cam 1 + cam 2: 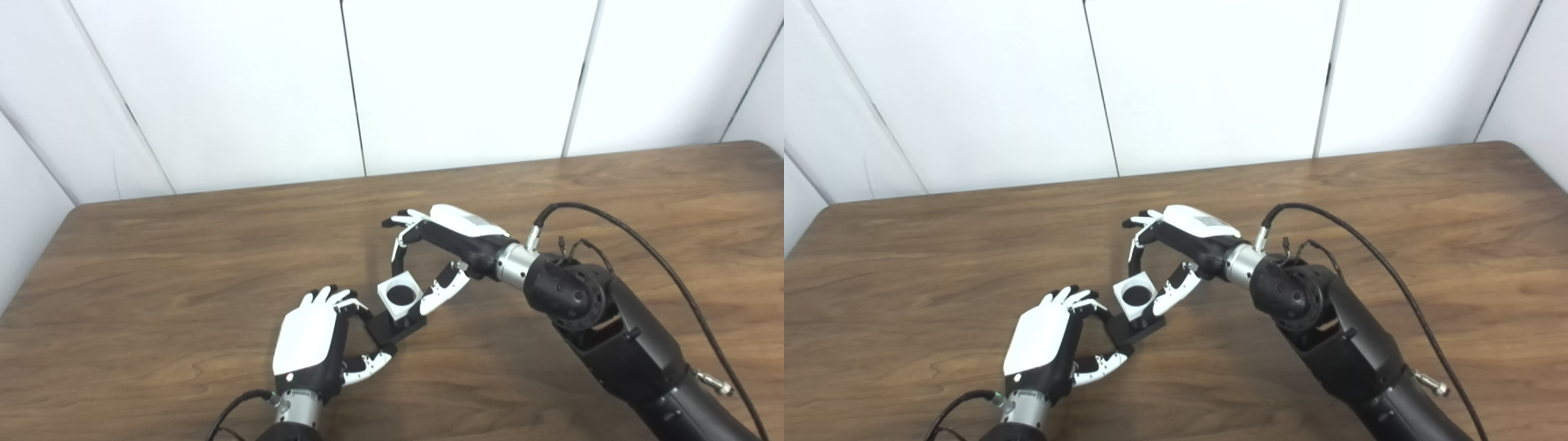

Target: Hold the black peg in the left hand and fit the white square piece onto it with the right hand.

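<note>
Between the thumb and the curled fingers (399,245) of the right hand (438,245): sitting there, the white square piece (400,296), round hole showing black and facing up. Held at the top of the black peg (395,326), over its flat dark base, tilted a little toward the camera. Touching the piece's right side with the right thumb tip; meeting its far edge with the fingers. Spreading wide rather than closing tight, that hand, thumb and fingers arching over the piece like a loose bracket.

Pinching the near-left end of the black base, the left hand (315,343): fingers curling over its upper edge, thumb pressing in from below, white back of the hand turned up to the camera. Keeping the base low over the wooden table (153,275); whether lying on the wood or lifted just off it, impossible to tell.

Reaching in from the lower right, the dark right forearm, with a black cable (643,245) looping up off the wrist and trailing away down the arm. Standing behind the table's far edge, white wall panels (459,79) with dark seams.
</note>
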Controlling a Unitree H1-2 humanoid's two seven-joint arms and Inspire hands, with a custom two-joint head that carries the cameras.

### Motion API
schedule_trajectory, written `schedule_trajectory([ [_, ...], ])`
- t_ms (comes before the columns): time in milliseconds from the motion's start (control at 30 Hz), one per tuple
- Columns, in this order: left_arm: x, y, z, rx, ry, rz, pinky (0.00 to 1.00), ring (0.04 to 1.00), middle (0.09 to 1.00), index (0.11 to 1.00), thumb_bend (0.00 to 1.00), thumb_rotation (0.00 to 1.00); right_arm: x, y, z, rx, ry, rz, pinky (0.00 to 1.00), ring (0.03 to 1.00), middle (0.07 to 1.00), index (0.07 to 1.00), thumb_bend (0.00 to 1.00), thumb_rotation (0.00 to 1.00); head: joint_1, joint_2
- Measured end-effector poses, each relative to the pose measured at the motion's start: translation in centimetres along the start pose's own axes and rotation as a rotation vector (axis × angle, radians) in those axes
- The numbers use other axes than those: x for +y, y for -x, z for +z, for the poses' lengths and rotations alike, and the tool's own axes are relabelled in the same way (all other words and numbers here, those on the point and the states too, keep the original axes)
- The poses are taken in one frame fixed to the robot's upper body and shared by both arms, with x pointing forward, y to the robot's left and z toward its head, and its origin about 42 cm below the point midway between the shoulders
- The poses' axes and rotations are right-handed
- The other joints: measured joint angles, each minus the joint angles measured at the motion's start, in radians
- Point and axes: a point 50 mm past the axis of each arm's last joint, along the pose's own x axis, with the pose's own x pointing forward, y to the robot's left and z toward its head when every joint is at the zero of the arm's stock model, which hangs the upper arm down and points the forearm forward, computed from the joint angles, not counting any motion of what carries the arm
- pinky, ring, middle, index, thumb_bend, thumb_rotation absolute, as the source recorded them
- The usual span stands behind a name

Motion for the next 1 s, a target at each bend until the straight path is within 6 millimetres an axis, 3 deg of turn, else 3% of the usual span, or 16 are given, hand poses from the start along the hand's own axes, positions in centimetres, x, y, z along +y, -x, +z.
schedule_trajectory([
  [700, -0.3, 0.1, 0.6, -0.009, 0.017, -0.005, 0.96, 0.948, 0.853, 0.575, 0.50, 0.39, 1.3, -0.4, -1.6, 0.060, 0.000, 0.048, 0.90, 0.994, 0.928, 0.492, 0.53, 0.15, -0.002, 0.006],
  [733, -0.3, 0.1, 0.7, -0.008, 0.018, -0.005, 0.96, 0.947, 0.853, 0.574, 0.50, 0.39, 1.3, -0.4, -1.6, 0.062, 0.001, 0.051, 0.91, 0.994, 0.928, 0.522, 0.60, 0.16, -0.002, 0.006],
  [767, -0.3, 0.1, 0.7, -0.008, 0.018, -0.005, 0.96, 0.947, 0.853, 0.574, 0.50, 0.39, 1.4, -0.4, -1.6, 0.064, 0.004, 0.056, 0.91, 0.994, 0.930, 0.585, 0.76, 0.20, 0.000, 0.009],
  [833, -0.3, 0.1, 0.7, -0.009, 0.019, -0.006, 0.96, 0.946, 0.853, 0.574, 0.50, 0.39, 1.5, -0.4, -1.7, 0.073, 0.017, 0.070, 0.91, 0.995, 0.936, 0.661, 0.91, 0.26, 0.000, 0.009],
  [1000, -0.3, 0.1, 0.7, -0.009, 0.020, -0.007, 0.97, 0.945, 0.853, 0.576, 0.50, 0.40, 1.6, -0.1, -2.1, 0.101, 0.049, 0.107, 0.92, 0.996, 0.945, 0.752, 1.00, 0.36, 0.000, 0.009],
])
